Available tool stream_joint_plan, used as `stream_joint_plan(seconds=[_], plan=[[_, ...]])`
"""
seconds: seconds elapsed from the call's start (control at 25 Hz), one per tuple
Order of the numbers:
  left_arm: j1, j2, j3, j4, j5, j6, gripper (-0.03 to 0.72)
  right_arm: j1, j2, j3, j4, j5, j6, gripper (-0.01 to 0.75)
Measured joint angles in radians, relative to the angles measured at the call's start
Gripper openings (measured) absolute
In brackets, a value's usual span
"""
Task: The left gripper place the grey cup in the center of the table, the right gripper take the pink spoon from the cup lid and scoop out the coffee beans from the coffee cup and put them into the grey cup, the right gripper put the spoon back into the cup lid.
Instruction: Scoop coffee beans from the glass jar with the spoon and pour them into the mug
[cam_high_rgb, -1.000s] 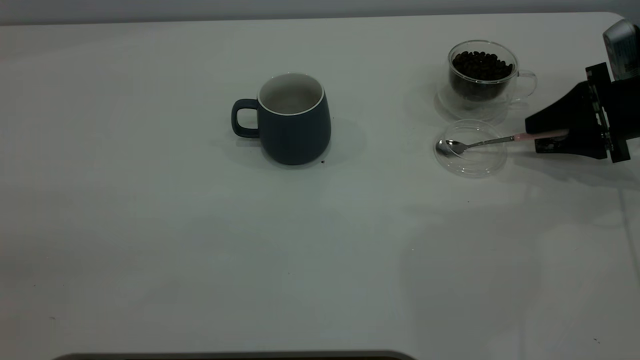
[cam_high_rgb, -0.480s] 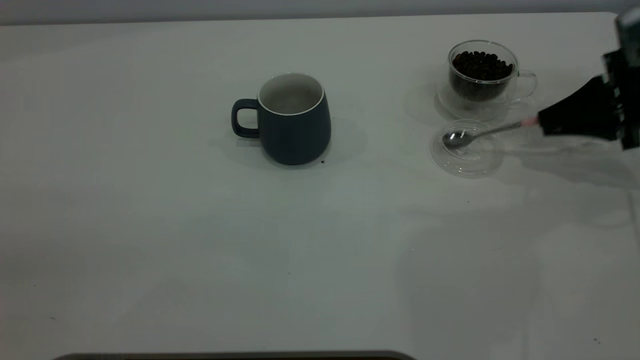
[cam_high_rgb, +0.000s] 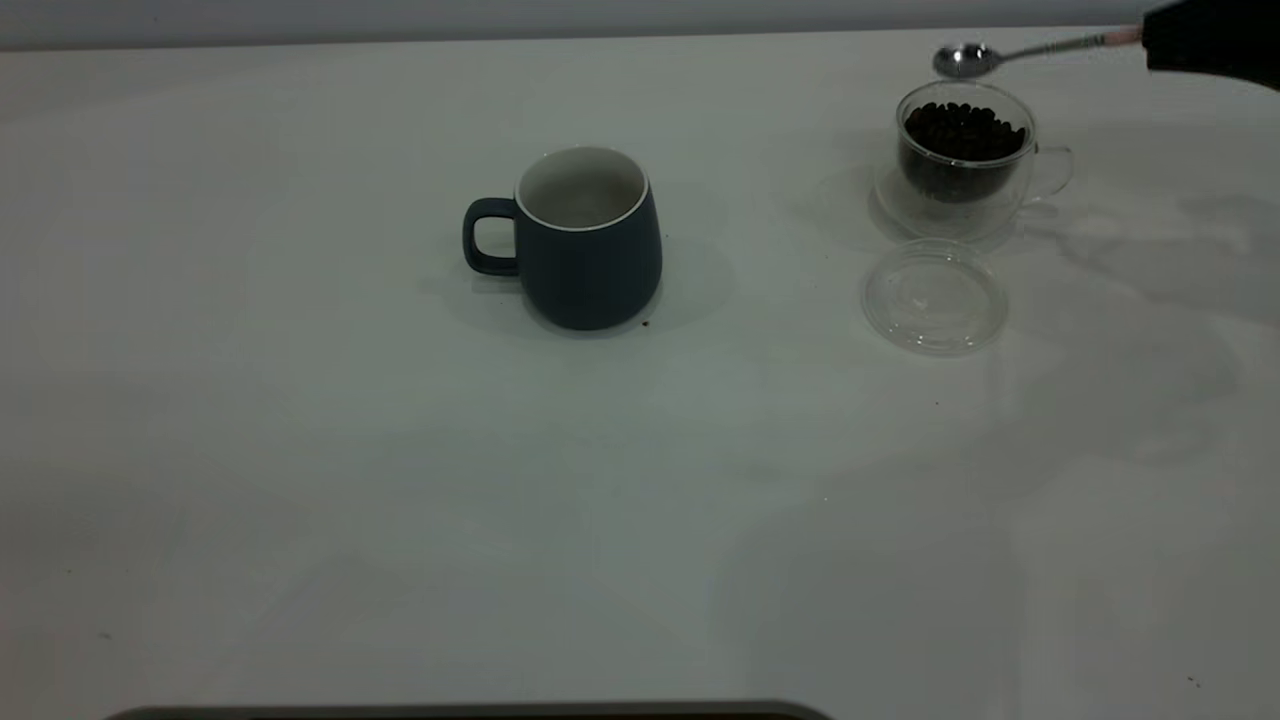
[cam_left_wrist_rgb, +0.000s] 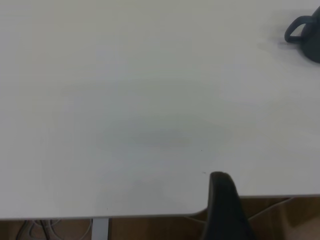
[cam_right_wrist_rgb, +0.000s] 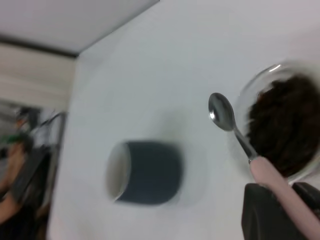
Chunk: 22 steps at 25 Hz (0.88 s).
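Right hand (cam_high_rgb: 1150, 42) grips the spoon (cam_high_rgb: 965, 59) above the coffee cup (cam_high_rgb: 962, 150), at the mug's (cam_high_rgb: 590, 240) two o'clock; scooping calls for dipping down.

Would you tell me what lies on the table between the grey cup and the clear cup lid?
Nothing: in the exterior view, only bare table separates the grey cup from the cup lid.

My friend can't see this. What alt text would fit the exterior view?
The right gripper holds a pink spoon in the air above a glass coffee cup of beans. A clear lid lies in front; a grey cup stands mid-table.
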Motion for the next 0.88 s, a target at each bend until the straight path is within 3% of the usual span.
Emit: stream_joint_plan(seconds=[0.2,0.88], plan=[[0.0,0.0,0.0,0.0,0.0,0.0,0.513,0.0,0.017,0.0,-0.005,-0.118,-0.005,0.1],[0.0,0.0,0.0,0.0,0.0,-0.002,0.513,0.029,0.07,0.0,-0.005,-0.114,0.047,0.1]])
